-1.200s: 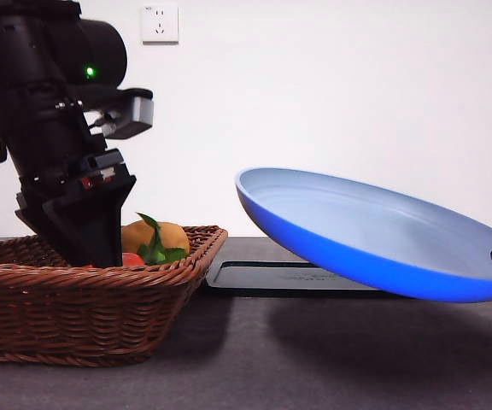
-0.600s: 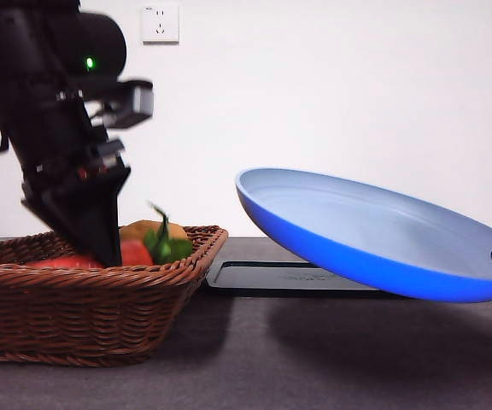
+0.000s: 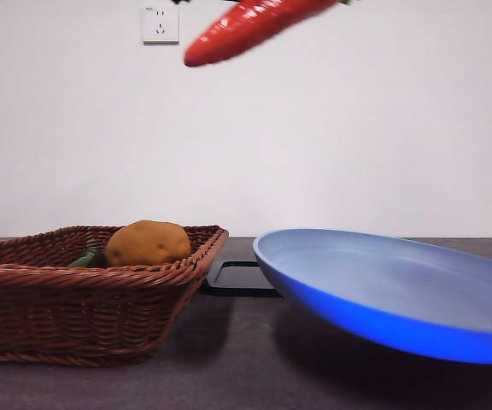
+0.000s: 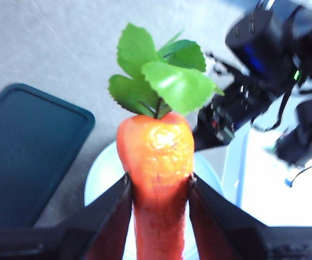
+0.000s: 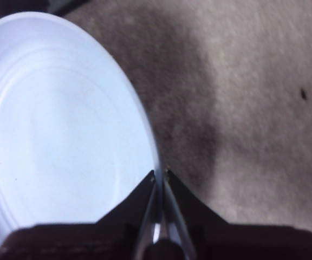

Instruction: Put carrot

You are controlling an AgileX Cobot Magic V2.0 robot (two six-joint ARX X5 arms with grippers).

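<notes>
Carrot (image 3: 250, 26) pinched in the left gripper (image 4: 158, 189), high above the table, tip pointing left toward the basket (image 3: 92, 290). Plate (image 3: 400, 295) tilted off the table to the right, rim clamped by the right gripper (image 5: 160, 181). Best lowered slowly over the plate's middle, released only once low, since tilt invites rolling.

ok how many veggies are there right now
3. The carrot is held high in the left claw. The potato sits in the basket, a green vegetable beside it. More may be hidden inside.
</notes>
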